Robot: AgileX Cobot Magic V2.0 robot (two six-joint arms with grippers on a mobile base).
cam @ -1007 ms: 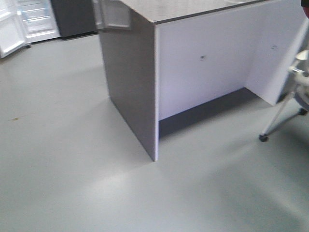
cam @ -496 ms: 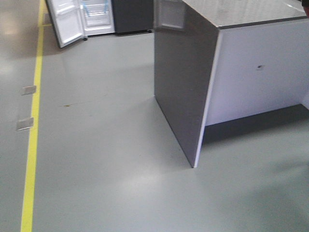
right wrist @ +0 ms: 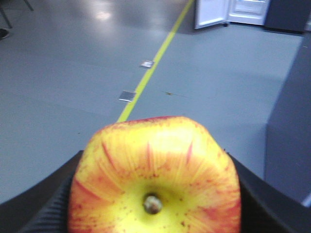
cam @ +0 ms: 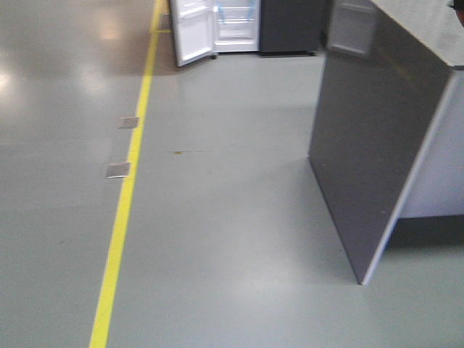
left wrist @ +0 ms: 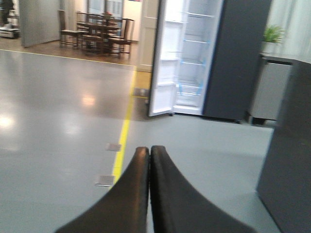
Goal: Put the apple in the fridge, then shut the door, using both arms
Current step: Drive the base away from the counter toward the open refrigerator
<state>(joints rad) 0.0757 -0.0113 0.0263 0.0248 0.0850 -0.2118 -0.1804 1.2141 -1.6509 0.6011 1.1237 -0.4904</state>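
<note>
- The apple [right wrist: 155,179] sits clenched in the right end effector [right wrist: 155,162], its stem dimple facing the camera and a dark pad [right wrist: 51,206] on each side.
- The left end effector [left wrist: 149,152] is shut with the fingers pressed together and carries nothing.
- The fridge [left wrist: 235,58] stands far across the floor. Its door [left wrist: 163,63] is swung open to the left and shows white shelves.
- I judge the step is the drive toward the fridge, so the grip should be kept firm.
- The grey bench [cam: 377,138] is near on the right and the yellow line [cam: 127,196] is on the left. It seems best to steer between them and arrive facing the open compartment.
</note>
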